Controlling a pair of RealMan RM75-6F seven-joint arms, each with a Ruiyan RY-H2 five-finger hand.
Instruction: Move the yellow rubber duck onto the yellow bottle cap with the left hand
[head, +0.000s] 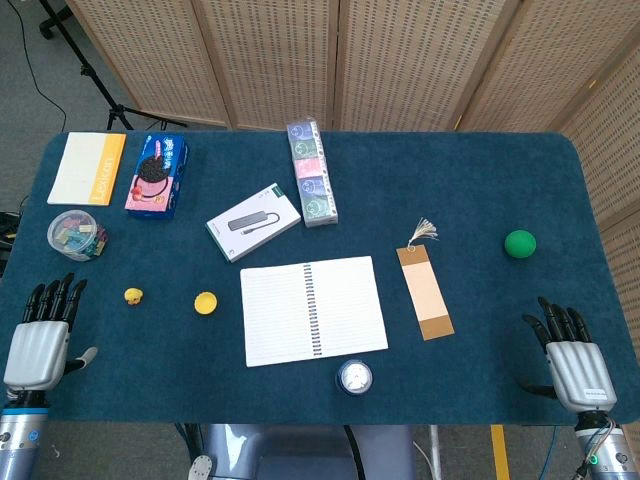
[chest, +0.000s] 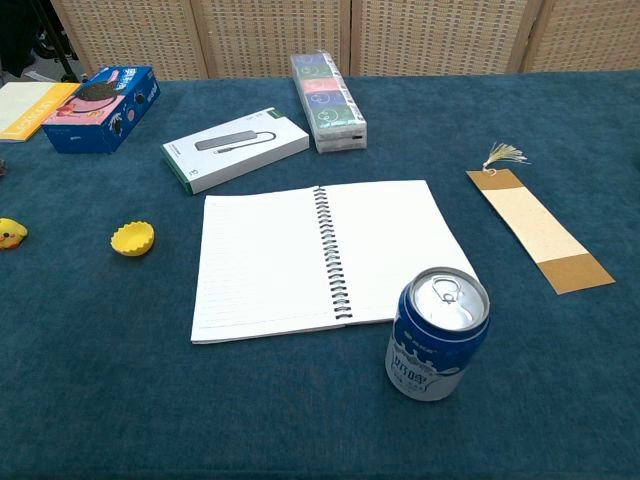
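Note:
The small yellow rubber duck (head: 133, 296) sits on the blue table cloth at the left; the chest view catches it at the left edge (chest: 10, 234). The yellow bottle cap (head: 205, 302) lies a short way to the duck's right, open side up (chest: 132, 239). My left hand (head: 42, 335) hovers near the table's front left corner, fingers apart and holding nothing, to the left of the duck and a little nearer the front edge. My right hand (head: 570, 355) hovers at the front right corner, also holding nothing. Neither hand shows in the chest view.
An open spiral notebook (head: 312, 309) lies right of the cap, with a blue can (head: 355, 377) in front of it. Behind are a clear tub of clips (head: 78, 235), a cookie box (head: 158, 176), a white boxed hub (head: 253, 221), a bookmark (head: 424, 291) and a green ball (head: 519, 243).

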